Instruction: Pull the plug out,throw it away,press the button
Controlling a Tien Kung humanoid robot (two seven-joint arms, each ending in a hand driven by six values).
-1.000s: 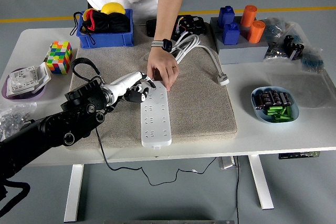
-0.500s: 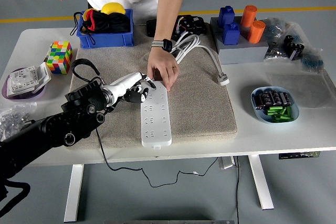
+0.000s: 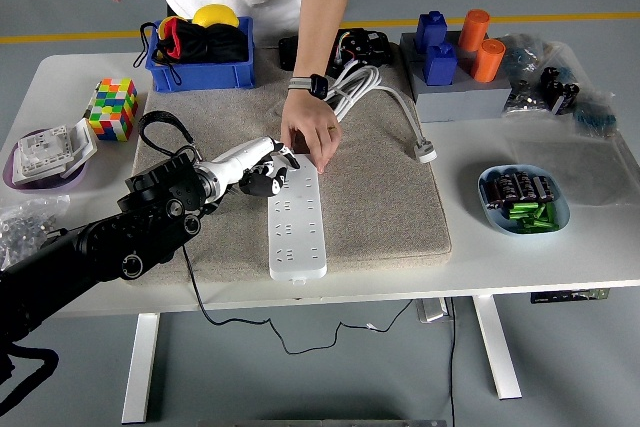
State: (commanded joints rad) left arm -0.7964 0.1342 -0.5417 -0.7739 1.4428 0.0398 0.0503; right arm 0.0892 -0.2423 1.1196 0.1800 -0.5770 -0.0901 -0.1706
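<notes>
1. At the far end of the white power strip [image 3: 298,222], on the grey mat [image 3: 380,197], the left robot hand [image 3: 262,171] has a finger stretched out to press the button; I cannot tell whether it truly presses it.
2. A person's hand [image 3: 310,137] presses on that same end, touching or nearly touching the robot hand. A sharp push could knock it.
3. If the press is off-centre, the finger may slip off and drag the strip sideways.
4. The strip's button is hidden under the two hands.
5. Near by on the tabletop [image 3: 520,257]: a coiled white cable [image 3: 385,92], a blue bin [image 3: 200,57], a colour cube [image 3: 112,109] and a bowl of batteries [image 3: 524,199]. None blocks the press.
</notes>
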